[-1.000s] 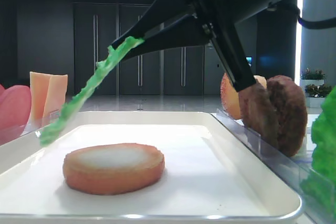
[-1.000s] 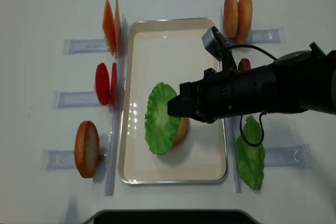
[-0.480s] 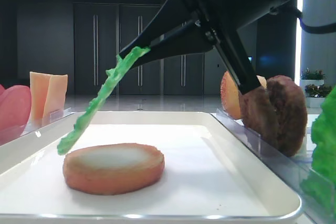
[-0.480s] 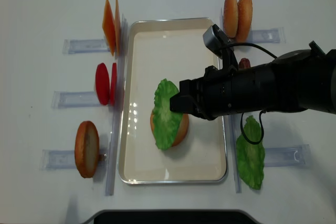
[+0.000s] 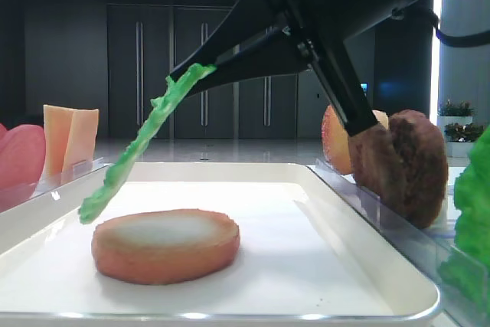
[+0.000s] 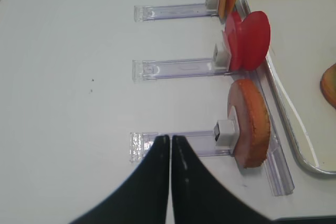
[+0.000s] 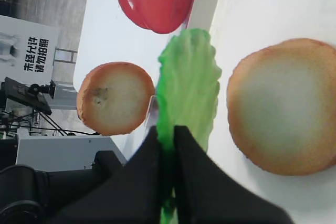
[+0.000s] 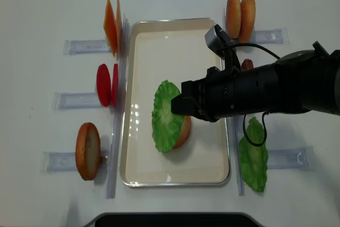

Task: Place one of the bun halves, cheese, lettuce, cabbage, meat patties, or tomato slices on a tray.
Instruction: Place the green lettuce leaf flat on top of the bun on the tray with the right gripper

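**Lettuce leaf held over the bun half on the tray**

The white table carries everything. At its middle lies the cream tray, long side running near to far. The black right arm reaches in from the right across the tray's right rim. Its right gripper has its fingers pressed together on one edge of the lettuce, pinching the leaf; the leaf hangs tilted down to the left, its free edge just above the left side of the bun half lying flat in the near part of the tray, pale face up.

Clear holders line both sides of the tray. On the left, from far to near, stand the cheese slices, the tomato slices and another bun half on edge. On the right stand two more bun halves at the far end, the meat patties mostly hidden behind the arm from above, and a second lettuce leaf nearest.

The left gripper hovers by the table's near edge, nearer than the near-left holder, fingertips pressed together on nothing.
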Tool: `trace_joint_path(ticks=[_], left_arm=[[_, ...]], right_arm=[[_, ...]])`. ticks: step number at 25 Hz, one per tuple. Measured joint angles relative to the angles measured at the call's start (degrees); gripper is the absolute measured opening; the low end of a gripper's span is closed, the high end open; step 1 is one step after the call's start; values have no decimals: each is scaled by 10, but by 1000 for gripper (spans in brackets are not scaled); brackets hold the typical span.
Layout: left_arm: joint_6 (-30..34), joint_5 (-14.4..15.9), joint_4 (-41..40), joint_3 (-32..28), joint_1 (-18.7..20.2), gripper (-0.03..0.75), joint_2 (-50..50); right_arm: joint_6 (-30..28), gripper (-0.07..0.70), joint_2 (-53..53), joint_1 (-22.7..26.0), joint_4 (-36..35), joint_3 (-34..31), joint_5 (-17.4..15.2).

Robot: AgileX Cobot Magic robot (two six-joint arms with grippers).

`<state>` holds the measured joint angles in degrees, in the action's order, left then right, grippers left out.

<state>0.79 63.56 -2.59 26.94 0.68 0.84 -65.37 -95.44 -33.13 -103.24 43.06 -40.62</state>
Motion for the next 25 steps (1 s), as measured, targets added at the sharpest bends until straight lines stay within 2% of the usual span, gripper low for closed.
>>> trace_joint_path(ticks=[6, 25], left_arm=[[0, 0, 0, 0, 0, -7, 0], [0, 0, 0, 0, 0, -7, 0]], right_arm=[[0, 17, -20, -2, 0, 2, -15], [-18, 17, -66, -12, 0, 33, -21]])
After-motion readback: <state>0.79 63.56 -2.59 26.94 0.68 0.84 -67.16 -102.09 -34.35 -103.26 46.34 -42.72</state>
